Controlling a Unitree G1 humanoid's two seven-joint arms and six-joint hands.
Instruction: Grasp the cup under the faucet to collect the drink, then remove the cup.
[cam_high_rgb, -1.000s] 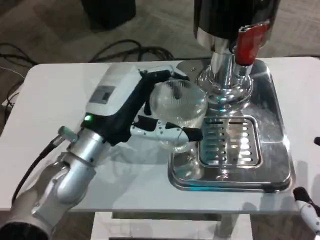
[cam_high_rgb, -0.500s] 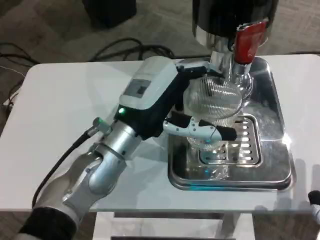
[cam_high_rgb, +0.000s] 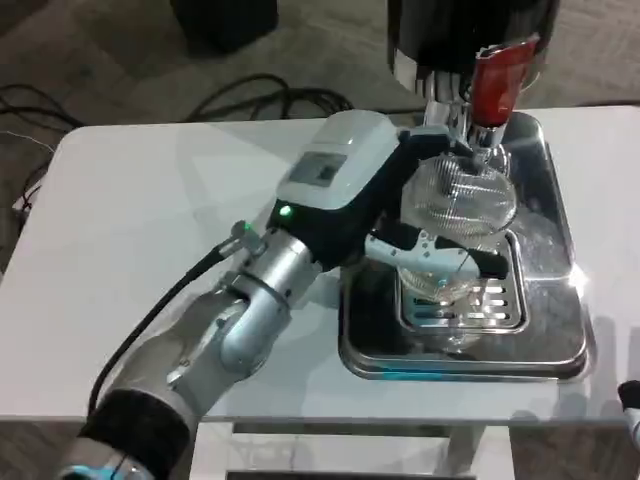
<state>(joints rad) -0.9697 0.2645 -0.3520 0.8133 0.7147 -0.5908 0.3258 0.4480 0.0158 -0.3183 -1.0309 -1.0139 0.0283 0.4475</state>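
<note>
The left robot hand (cam_high_rgb: 400, 215) has its fingers wrapped around the clear cup (cam_high_rgb: 455, 215). The cup sits to the hand's right, above the metal tray (cam_high_rgb: 560, 340), under the faucet (cam_high_rgb: 470, 100).

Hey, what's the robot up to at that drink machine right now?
The robot's left hand holds a clear ribbed plastic cup over the slotted grille of the shiny metal drip tray, just below the chrome faucet with the red tap handle. Its black-and-white fingers wrap around the cup's side. Whether any drink is flowing or already in the cup can't be made out. A small bit of the right hand shows at the picture's lower right edge, away from the machine.
</note>
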